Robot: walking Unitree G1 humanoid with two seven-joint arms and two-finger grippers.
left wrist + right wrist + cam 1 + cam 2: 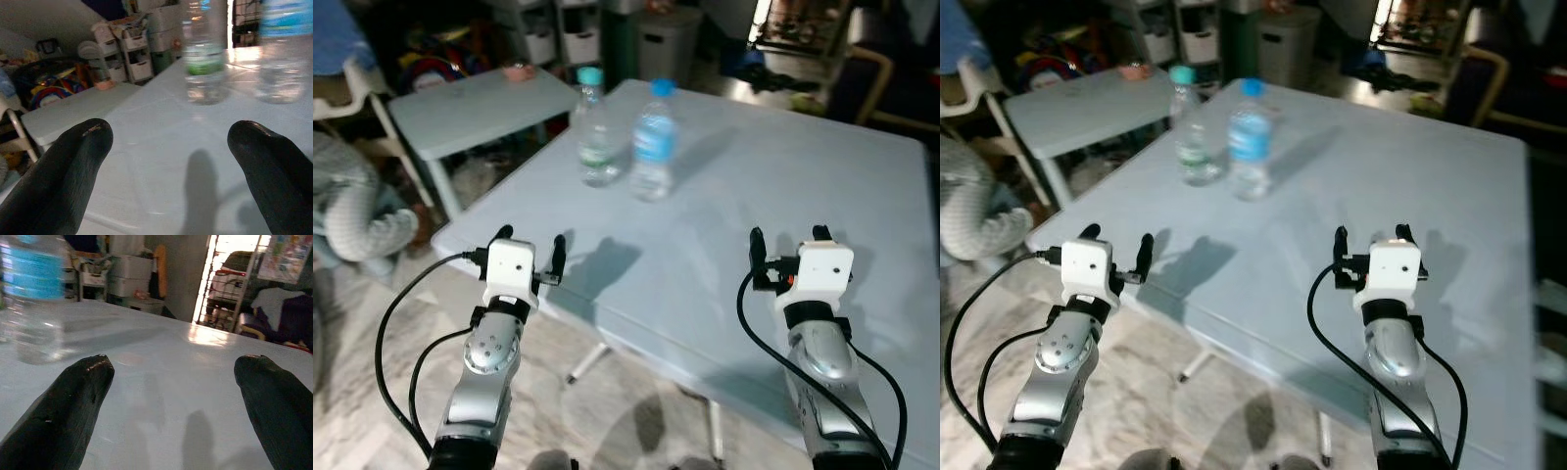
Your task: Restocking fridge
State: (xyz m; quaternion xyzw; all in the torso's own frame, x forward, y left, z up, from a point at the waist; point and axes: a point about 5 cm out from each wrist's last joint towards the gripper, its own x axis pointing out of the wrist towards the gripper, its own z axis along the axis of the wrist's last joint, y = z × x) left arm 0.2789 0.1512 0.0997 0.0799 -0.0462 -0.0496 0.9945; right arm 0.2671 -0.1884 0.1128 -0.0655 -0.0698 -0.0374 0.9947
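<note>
Pale blue-grey and smooth, the plastic folding table (pixel 783 196) takes up most of the scene, with a smaller table (pixel 475 106) of the same matte finish behind it at about ten o'clock and white storage drawers (pixel 558 34) stacked in the dim clutter beyond.

The left gripper (pixel 530 249) hangs just over the near left edge of the table, its two long black fingers spread wide with nothing between them and touching nothing; in the left wrist view the rounded, faintly textured fingertips (pixel 85 142) frame bare tabletop and their own soft shadows. The right gripper (pixel 788 245) is held over the table's near right part, also spread wide and empty, its glossy black fingertips (pixel 83 382) well apart above the surface.

Two clear plastic water bottles stand upright side by side toward the far left part of the table. The green-label bottle (pixel 596 127) has a teal cap and a ribbed, transparent body; the blue-label bottle (pixel 654 140), just beside it at its three o'clock, has a blue cap and a similar waisted shape. From the left gripper they lie ahead at roughly one o'clock, well apart from it; from the right gripper they sit at about eleven o'clock, farther off.

A small pink dish (pixel 517 70) rests on the smaller table.
</note>
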